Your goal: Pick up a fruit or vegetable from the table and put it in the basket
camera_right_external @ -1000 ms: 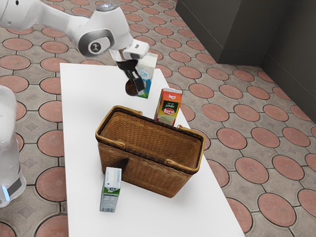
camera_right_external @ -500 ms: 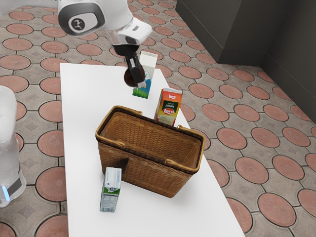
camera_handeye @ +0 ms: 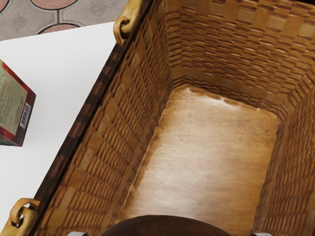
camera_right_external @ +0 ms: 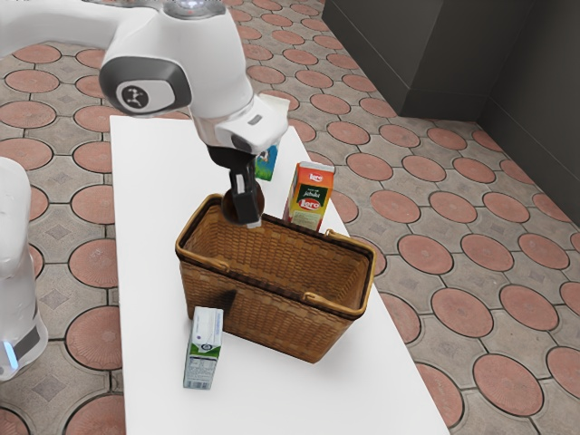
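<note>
White table (camera_right_external: 149, 272) below, brown fruit (camera_handeye: 165, 227) over the basket (camera_right_external: 281, 317)!
My gripper (camera_right_external: 246, 216) has it pinched, fingers parted by its width; probably firm and smooth, could slip, so I want its widest middle.

A basket (camera_right_external: 272, 322) stands on the counter (camera_right_external: 149, 299), one carton (camera_right_external: 204, 349) in front, a second carton (camera_right_external: 309, 195) behind, a third carton (camera_right_external: 268, 161) farther back.

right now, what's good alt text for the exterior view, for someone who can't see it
A black robot gripper holds a round, dark brown item over one end of an open wicker basket on a white table. Three cartons stand nearby, one partly hidden behind the arm.
</note>
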Action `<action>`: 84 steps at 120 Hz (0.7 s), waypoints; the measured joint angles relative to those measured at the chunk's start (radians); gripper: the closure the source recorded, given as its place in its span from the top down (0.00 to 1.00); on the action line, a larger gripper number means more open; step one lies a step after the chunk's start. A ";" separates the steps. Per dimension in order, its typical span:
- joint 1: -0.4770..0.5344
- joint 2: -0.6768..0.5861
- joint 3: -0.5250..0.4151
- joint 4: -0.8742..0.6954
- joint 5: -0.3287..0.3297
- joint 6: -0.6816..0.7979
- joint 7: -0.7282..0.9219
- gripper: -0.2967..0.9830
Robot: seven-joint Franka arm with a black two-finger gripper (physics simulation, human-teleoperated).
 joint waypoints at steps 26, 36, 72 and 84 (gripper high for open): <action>0.002 0.012 -0.026 -0.006 -0.021 -0.001 -0.030 0.46; 0.015 0.053 -0.026 -0.018 -0.022 0.013 -0.040 0.47; 0.032 0.142 -0.063 -0.022 -0.021 0.069 -0.071 0.52; 0.032 0.142 -0.067 -0.021 -0.022 0.076 -0.076 0.59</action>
